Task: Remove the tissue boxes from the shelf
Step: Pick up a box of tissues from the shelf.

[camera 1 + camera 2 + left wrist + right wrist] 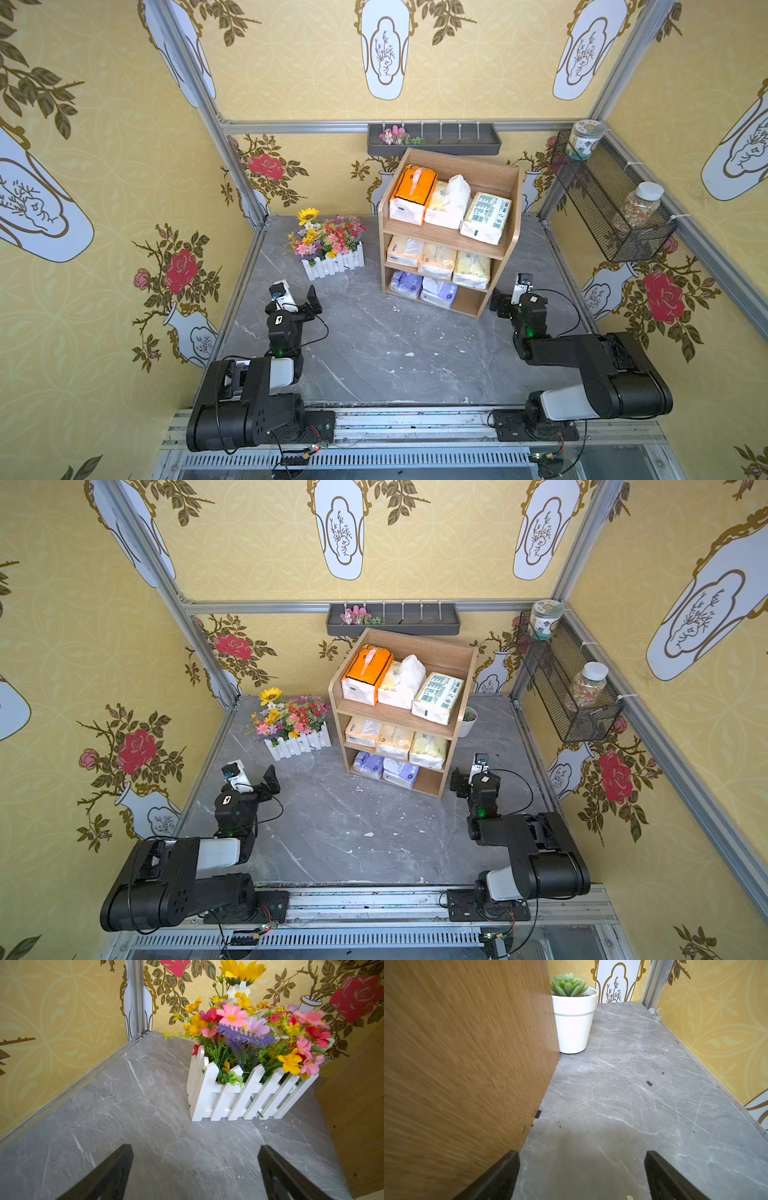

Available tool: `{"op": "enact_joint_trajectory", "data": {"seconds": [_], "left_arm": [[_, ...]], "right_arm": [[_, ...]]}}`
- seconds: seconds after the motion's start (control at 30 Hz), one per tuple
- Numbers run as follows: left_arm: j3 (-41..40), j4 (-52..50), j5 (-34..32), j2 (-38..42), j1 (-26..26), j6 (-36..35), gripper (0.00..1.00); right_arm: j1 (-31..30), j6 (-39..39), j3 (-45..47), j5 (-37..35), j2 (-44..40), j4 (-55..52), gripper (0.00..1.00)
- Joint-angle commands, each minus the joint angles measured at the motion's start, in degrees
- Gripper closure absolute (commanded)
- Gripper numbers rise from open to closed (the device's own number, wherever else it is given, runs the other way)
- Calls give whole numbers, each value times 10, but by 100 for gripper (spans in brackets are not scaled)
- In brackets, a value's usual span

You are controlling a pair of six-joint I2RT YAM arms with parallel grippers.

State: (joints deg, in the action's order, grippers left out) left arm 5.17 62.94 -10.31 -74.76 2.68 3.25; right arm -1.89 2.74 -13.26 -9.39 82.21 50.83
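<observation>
shelf (419, 237) lt wood | 1 orange pack (413, 187) | 2 lavender packs (405, 283) | table (374, 345) grey marble | wall (311, 75) yellow, floral

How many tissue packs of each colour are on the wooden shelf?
Orange pack: 1
Pale yellow packs: 4
White pack with green label: 1
Lavender packs: 2
Total on the shelf: 8

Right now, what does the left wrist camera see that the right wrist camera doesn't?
Only the left wrist view shows the flower box, a white picket planter of colourful flowers. Only the right wrist view shows the succulent pot, at the far end of the shelf side panel. Both show the grey marble table, yellow wallpaper, some wooden shelf side, and open, empty jaws: the left end effector and right end effector.
</observation>
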Motion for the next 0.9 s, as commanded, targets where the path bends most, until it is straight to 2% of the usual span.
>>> {"op": "enact_joint_trajectory", "data": {"seconds": [0.0,0.63,0.73,0.87], "left_arm": [[-1,18,5,-1,0,-3,0],[-4,26,5,4,0,-1,0],[-8,8,2,55,-3,-6,0],[6,-93,-80,166,-49,-24,0]], "right_arm": [[0,-1,0,-1,-1,13,3],[0,-2,4,-1,-4,20,3],[0,6,21,-30,-53,13,3],[0,6,1,-26,-173,-114,3]]}}
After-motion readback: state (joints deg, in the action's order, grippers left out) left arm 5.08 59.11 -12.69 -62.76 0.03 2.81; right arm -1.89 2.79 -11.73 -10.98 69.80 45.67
